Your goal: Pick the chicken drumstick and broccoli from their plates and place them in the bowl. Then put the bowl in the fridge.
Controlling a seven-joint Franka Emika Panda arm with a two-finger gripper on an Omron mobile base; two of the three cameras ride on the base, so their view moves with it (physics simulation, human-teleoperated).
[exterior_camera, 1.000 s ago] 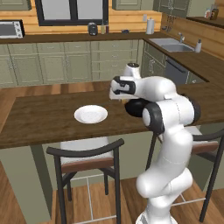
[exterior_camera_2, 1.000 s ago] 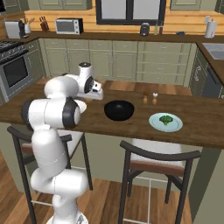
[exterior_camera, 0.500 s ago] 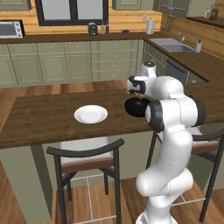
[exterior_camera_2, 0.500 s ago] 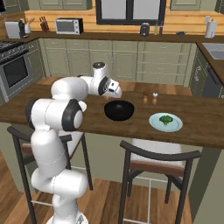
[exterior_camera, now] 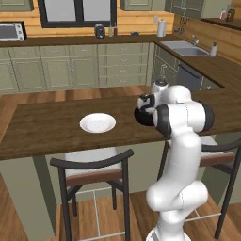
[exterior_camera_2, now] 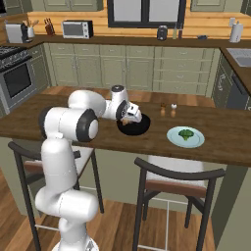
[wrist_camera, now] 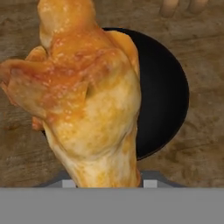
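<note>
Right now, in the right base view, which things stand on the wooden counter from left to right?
Gripper holding the chicken drumstick over the black bowl → two small shakers → pale blue plate with the broccoli.

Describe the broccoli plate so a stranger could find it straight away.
On the long wooden counter, look past the black bowl away from the arm. The plate there carries a green broccoli; the other plate is bare.
</note>
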